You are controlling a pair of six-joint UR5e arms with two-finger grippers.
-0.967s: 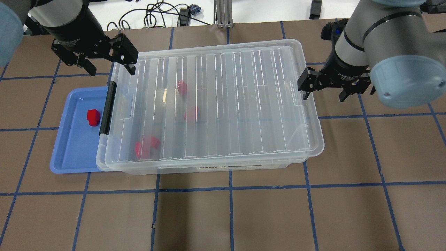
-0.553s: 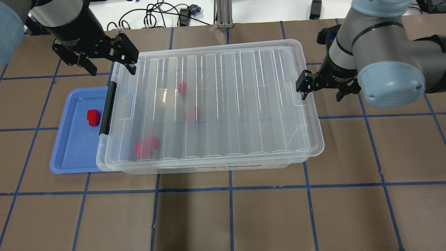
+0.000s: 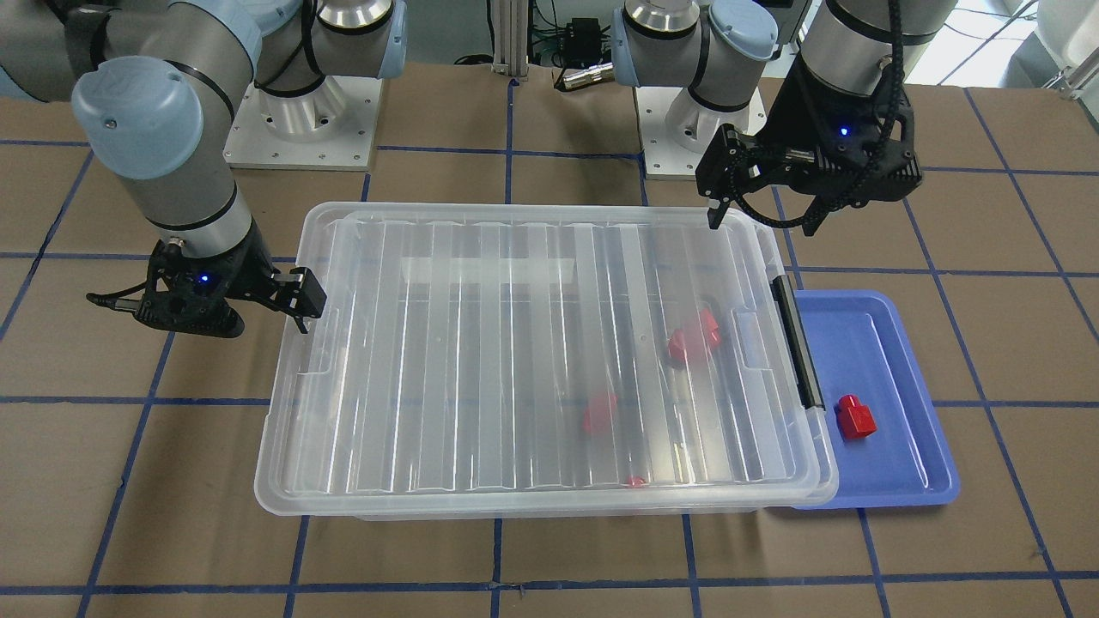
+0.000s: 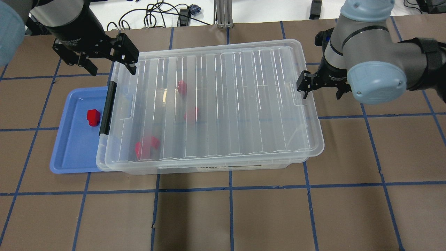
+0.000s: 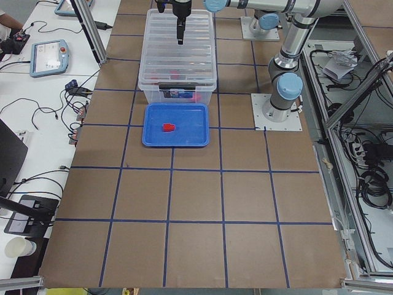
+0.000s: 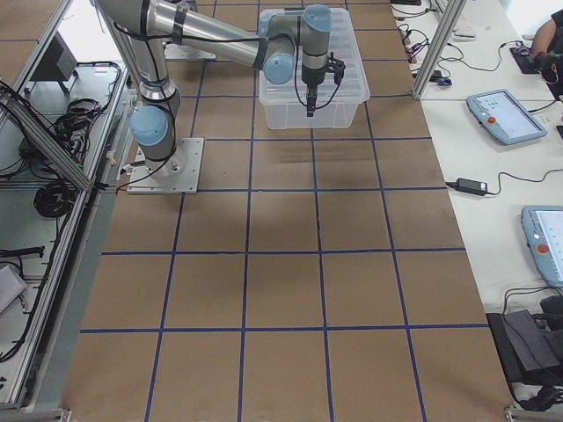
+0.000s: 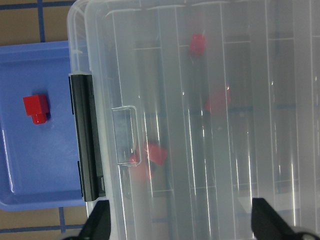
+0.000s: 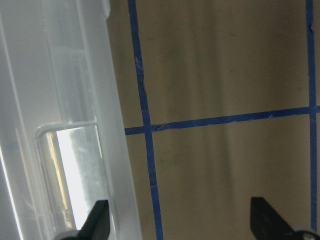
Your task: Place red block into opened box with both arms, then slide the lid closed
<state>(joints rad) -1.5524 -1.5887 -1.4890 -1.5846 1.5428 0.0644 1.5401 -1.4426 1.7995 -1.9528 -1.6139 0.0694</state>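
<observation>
Judged lid (image 4: 216,104) light, slick, bendy; best pushed at end notch (image 4: 294,99). Saw left gripper (image 4: 111,68) and right gripper (image 4: 321,91) spread open, empty.

Robotics lab, two-arm test cell: left arm (image 5: 279,92) and right arm (image 6: 148,126) each bolted through a metal base plate (image 5: 291,123) onto a large desk (image 4: 264,216). The desk is covered in brown sheet, marked off with a blue tape grid (image 4: 230,188) and framed by aluminium profile posts (image 5: 88,31). A white side desk facing the arms carries teach pendants (image 6: 503,117), loose cables (image 4: 150,22) and a power brick (image 6: 466,186); bundled wiring (image 5: 368,184) lies in the framed bay behind the arm bases.
</observation>
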